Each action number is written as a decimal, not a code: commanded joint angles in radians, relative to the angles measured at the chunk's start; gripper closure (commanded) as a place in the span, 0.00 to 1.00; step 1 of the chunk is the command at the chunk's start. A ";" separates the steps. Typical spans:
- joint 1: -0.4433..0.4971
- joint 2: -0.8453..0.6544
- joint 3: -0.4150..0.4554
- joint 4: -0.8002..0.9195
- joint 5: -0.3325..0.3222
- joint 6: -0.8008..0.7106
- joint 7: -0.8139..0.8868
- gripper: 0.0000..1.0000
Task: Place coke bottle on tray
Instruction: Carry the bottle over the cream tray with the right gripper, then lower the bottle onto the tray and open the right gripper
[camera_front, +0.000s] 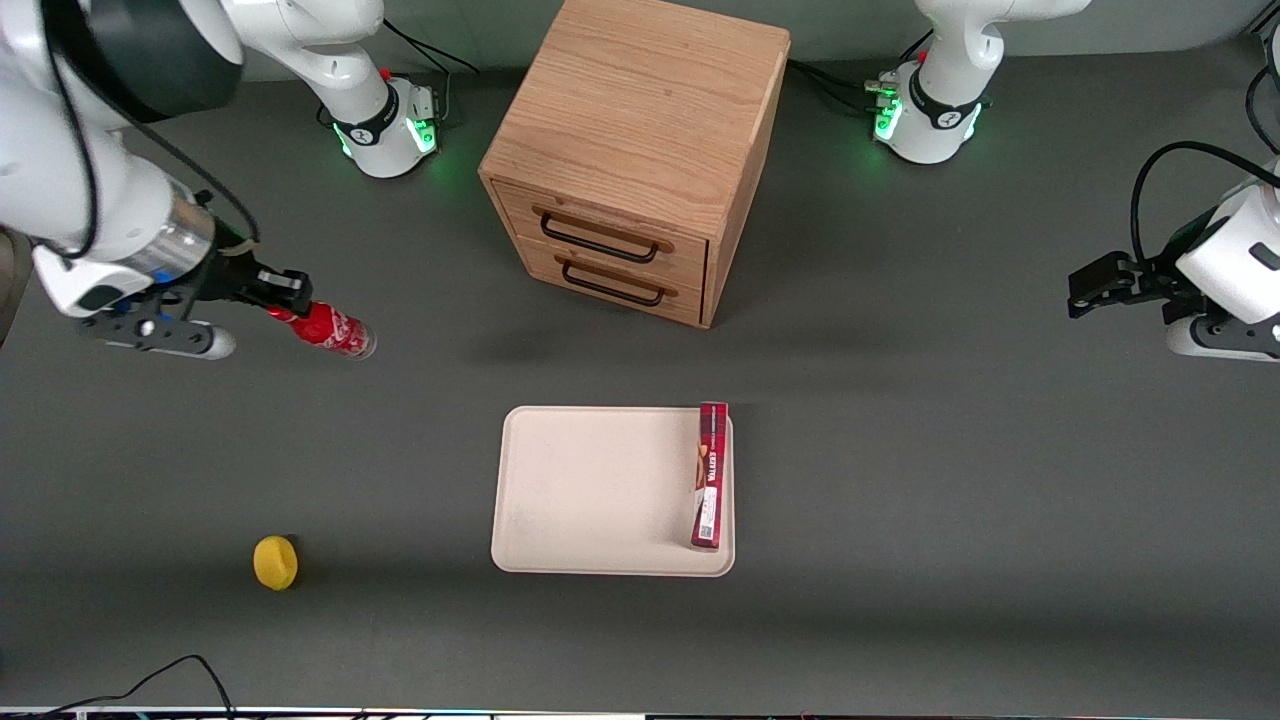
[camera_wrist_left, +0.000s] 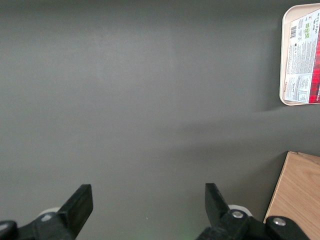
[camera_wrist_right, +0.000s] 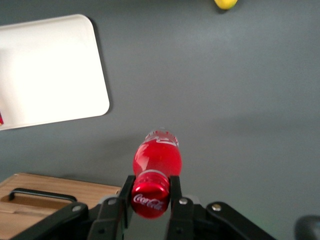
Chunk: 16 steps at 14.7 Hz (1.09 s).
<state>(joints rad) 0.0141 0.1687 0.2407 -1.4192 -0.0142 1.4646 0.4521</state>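
Claw (camera_front: 283, 297), clenched on bottle (camera_front: 334, 330) at the cap, apparently lifted clear near the working arm's end of the tabletop (camera_front: 900, 480); carry level to tray (camera_front: 590, 490), lowering onto bare area apart from box (camera_front: 710, 475), then release.

My black gripper (camera_front: 283, 297) clamps the red coke bottle (camera_front: 332, 329) with white script, by its red cap. Cream tray (camera_front: 590, 490), red box (camera_front: 710, 475), yellow fruit (camera_front: 275, 563), oak cabinet (camera_front: 630, 150), grey worktop (camera_front: 900, 450).
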 joint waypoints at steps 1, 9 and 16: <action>0.030 0.272 0.080 0.380 -0.039 -0.115 0.167 1.00; 0.104 0.652 0.259 0.531 -0.314 0.196 0.672 1.00; 0.132 0.794 0.264 0.525 -0.417 0.387 0.798 1.00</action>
<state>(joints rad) 0.1364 0.9298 0.4904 -0.9504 -0.3950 1.8499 1.2175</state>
